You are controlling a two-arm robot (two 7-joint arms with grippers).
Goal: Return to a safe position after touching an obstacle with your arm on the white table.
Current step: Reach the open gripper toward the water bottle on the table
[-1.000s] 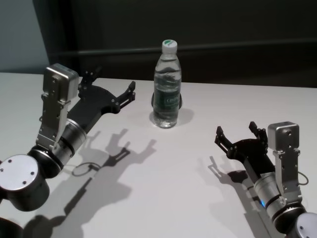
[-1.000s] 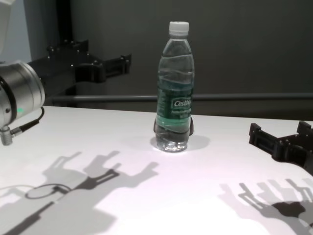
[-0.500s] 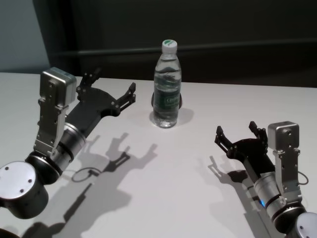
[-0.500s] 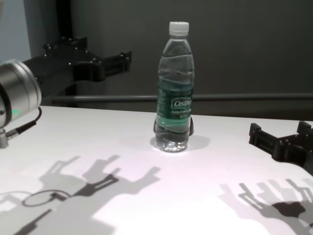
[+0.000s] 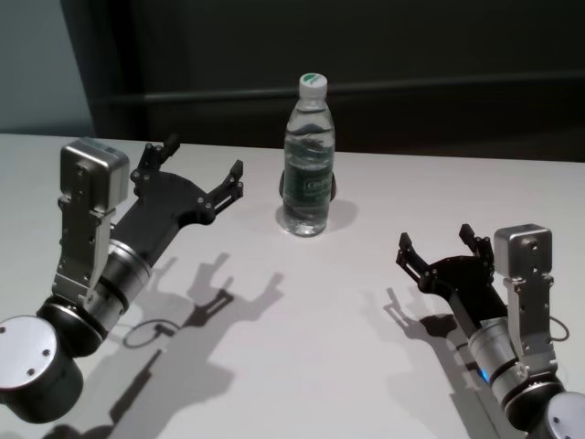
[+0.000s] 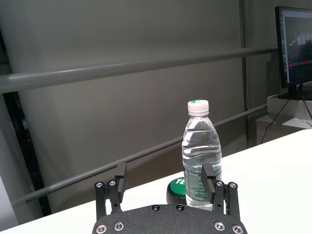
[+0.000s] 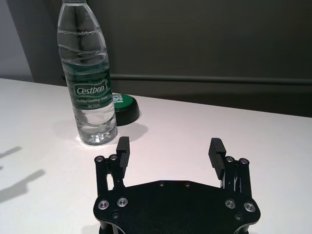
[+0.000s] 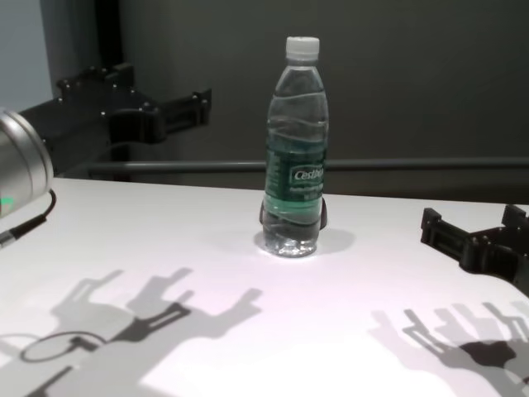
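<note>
The obstacle, a clear water bottle point(image 5: 308, 160) with a white cap and dark green label, stands upright at the far middle of the white table point(image 5: 320, 320). It also shows in the chest view point(image 8: 296, 149), the left wrist view point(image 6: 201, 151) and the right wrist view point(image 7: 89, 83). My left gripper point(image 5: 203, 160) hovers open and empty above the table, left of the bottle with a clear gap; it also shows in the chest view point(image 8: 157, 91). My right gripper point(image 5: 435, 238) is open and empty, low over the table at the near right, apart from the bottle.
A low dark disc with a green top point(image 7: 124, 105) lies on the table just behind the bottle. A dark wall with a horizontal rail point(image 8: 413, 164) runs behind the table's far edge. A monitor point(image 6: 295, 46) stands off to the side.
My left arm has drawn back to the left, so its gripper is farther from the bottle. The bottle and the right arm have not moved.
</note>
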